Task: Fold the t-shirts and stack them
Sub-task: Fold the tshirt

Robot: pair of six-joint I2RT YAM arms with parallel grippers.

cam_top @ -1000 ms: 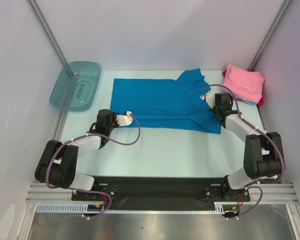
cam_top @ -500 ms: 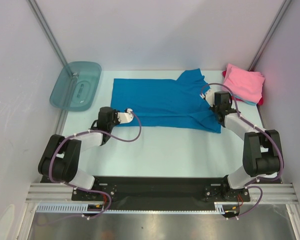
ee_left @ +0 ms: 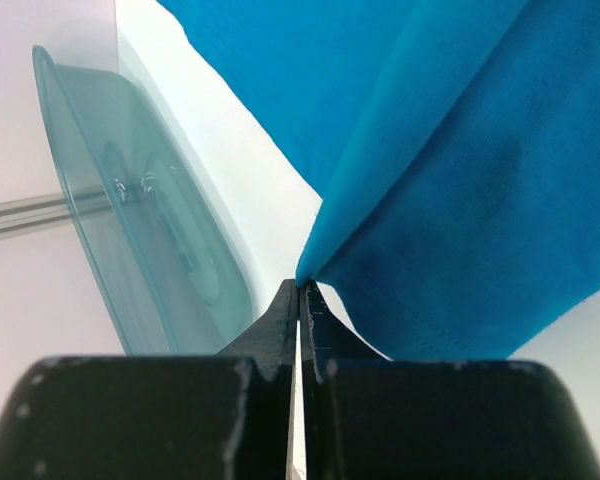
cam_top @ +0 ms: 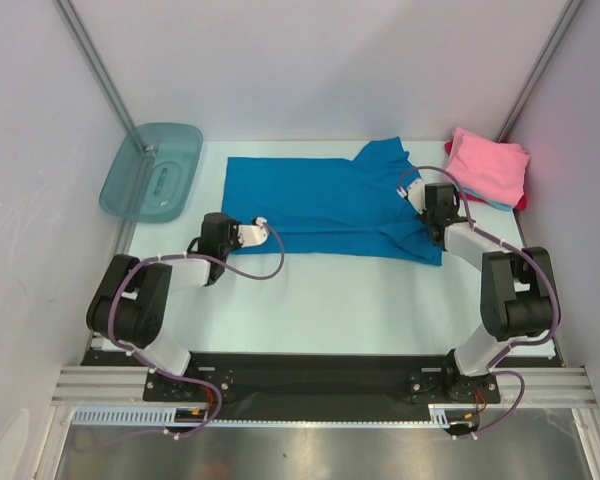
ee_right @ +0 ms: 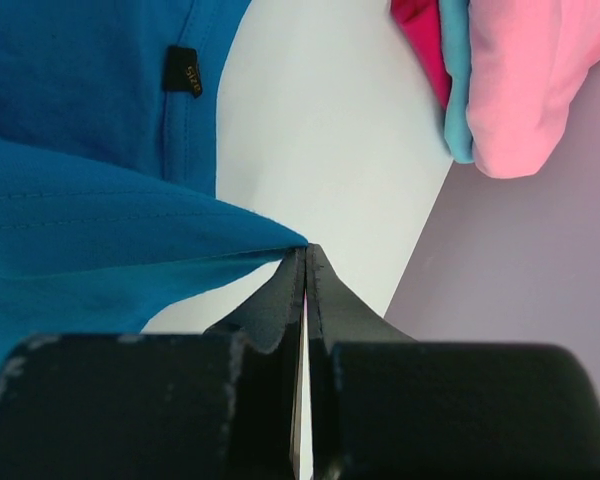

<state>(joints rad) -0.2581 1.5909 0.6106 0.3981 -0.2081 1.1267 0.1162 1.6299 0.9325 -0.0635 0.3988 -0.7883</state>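
Moved: both arms edged farther out; shirt (cam_top: pixel 320 200) barely shifted.
Left pincer (ee_left: pixel 299 292): pinched shut on shirt's left edge.
Right pincer (ee_right: pixel 305 255): pinching its right edge, likely for a paired fold.
Shirt: blue, partly lifted off the tabletop (cam_top: pixel 330 290).
Stack (cam_top: pixel 488 165): pink-topped, far right corner.

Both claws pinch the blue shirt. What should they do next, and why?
Probably lift both pinched spots together, starting to fold the blue t-shirt toward the far side. The left gripper is shut on its left edge, the right gripper on its right end, and it is partly lifted, not yet folded.
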